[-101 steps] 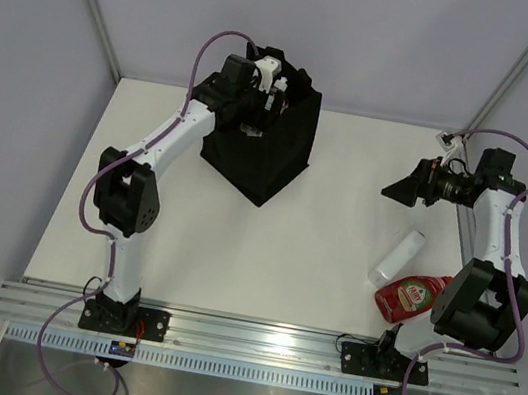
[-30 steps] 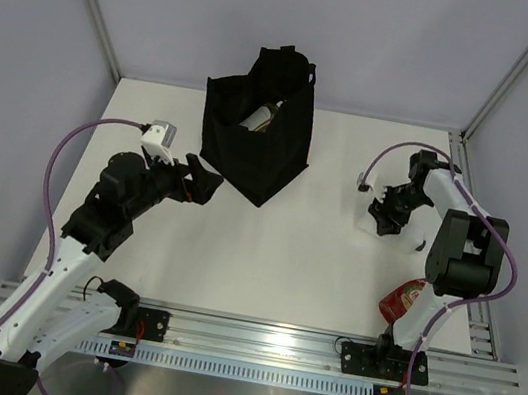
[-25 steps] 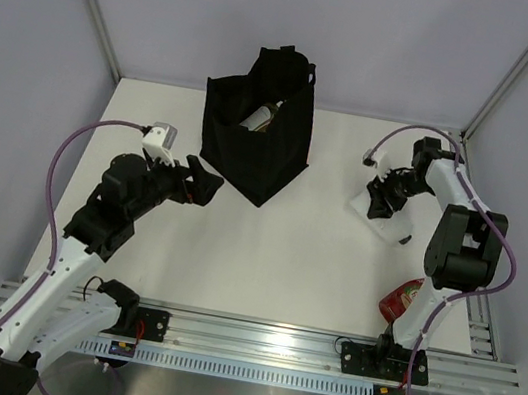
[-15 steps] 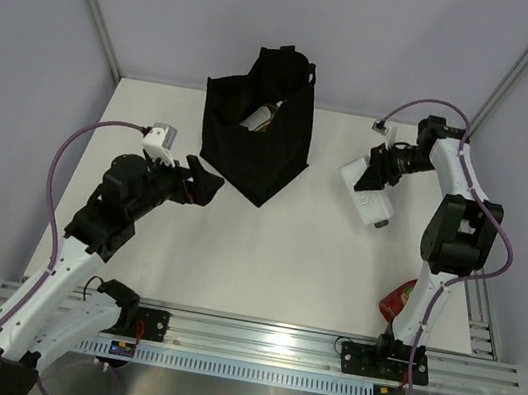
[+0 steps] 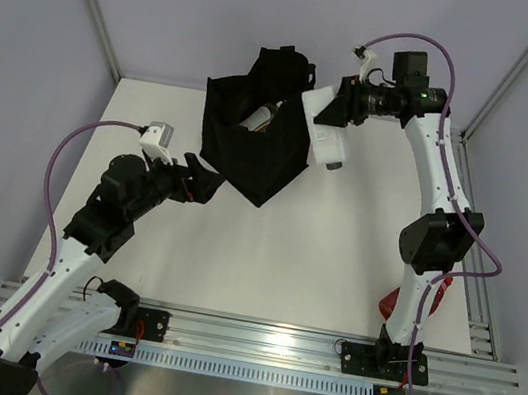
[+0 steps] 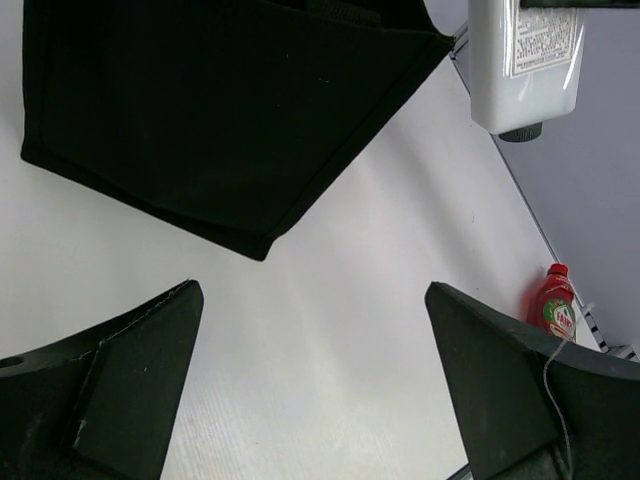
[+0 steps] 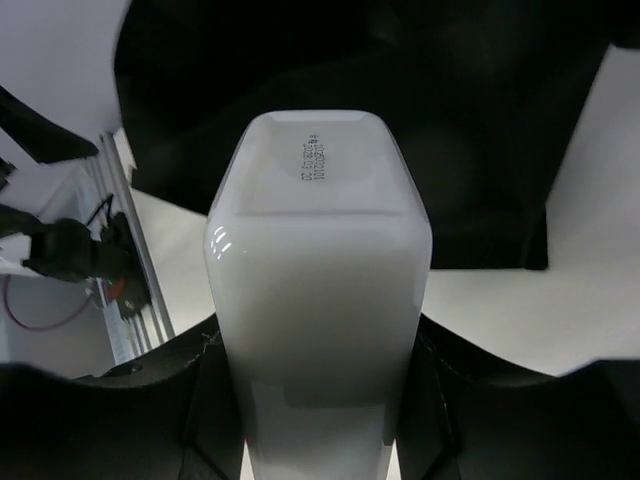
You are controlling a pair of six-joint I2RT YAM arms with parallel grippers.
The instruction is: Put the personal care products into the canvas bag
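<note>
Right fingers [image 7: 170, 410], pinching the white bottle [image 5: 329, 140], have lifted it off the surface [image 5: 318, 237] to just beside the bag's [image 5: 251, 155] top edge, so a drop inside appears imminent; left fingers [image 6: 120, 380] hang spread near the bag, and the red bottle [image 6: 553, 300] awaits on the surface.

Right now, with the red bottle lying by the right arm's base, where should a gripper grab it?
Probably across the red bottle's middle, coming straight down from above: it seems to lie flat on the table, so only its two long sides are free to pinch.
</note>
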